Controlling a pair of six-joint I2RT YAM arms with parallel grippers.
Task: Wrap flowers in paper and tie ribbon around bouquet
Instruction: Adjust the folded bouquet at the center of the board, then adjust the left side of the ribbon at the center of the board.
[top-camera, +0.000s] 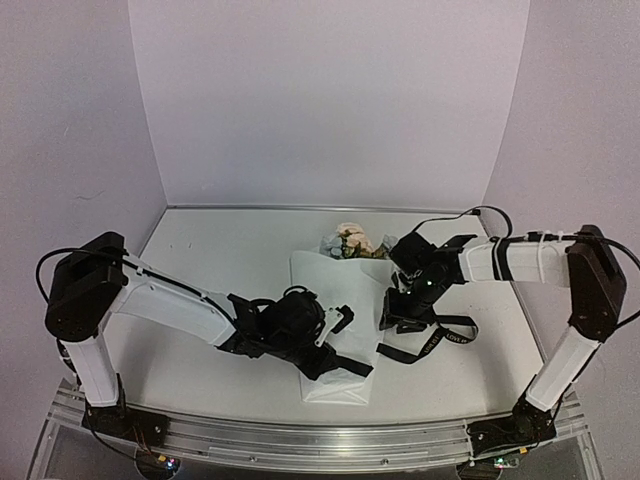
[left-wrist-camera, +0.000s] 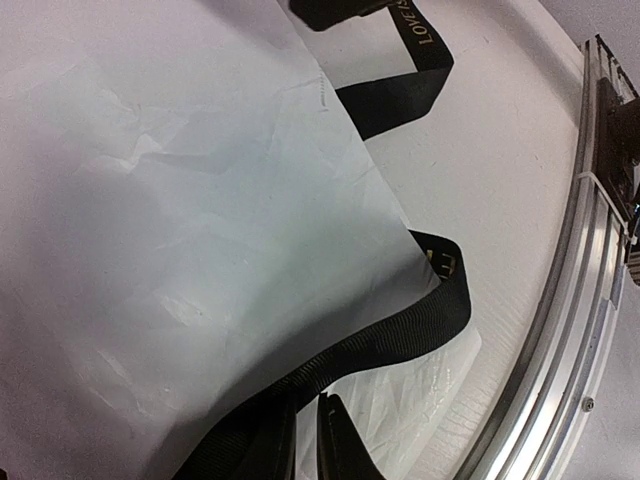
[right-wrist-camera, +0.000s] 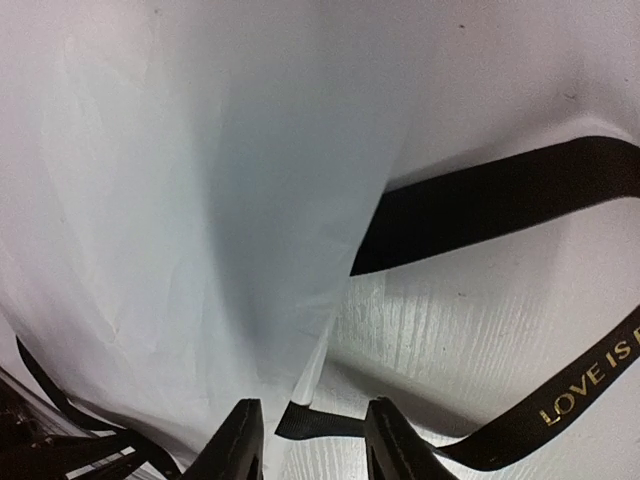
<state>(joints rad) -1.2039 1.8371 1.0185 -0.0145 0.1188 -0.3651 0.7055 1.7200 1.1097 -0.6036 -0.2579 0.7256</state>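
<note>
The bouquet lies on the table, its peach and blue flowers (top-camera: 352, 240) at the far end and the white paper (top-camera: 322, 275) cone pointing toward me. The black ribbon (top-camera: 440, 338) with pale lettering loops to the cone's right and crosses its lower end. My left gripper (top-camera: 335, 320) sits over the cone's middle. In the left wrist view that gripper (left-wrist-camera: 303, 410) is shut on the ribbon (left-wrist-camera: 400, 330), over the paper (left-wrist-camera: 200, 250). My right gripper (top-camera: 400, 312) hovers at the cone's right edge. In the right wrist view it (right-wrist-camera: 312, 415) is open, a loose ribbon end (right-wrist-camera: 320, 425) lying between its fingers beside the paper (right-wrist-camera: 200, 200).
An aluminium rail (top-camera: 300, 440) runs along the near table edge and shows close beside the cone's tip (left-wrist-camera: 570, 330). White walls close off the back and both sides. A black cable (top-camera: 470, 212) arcs above the right arm.
</note>
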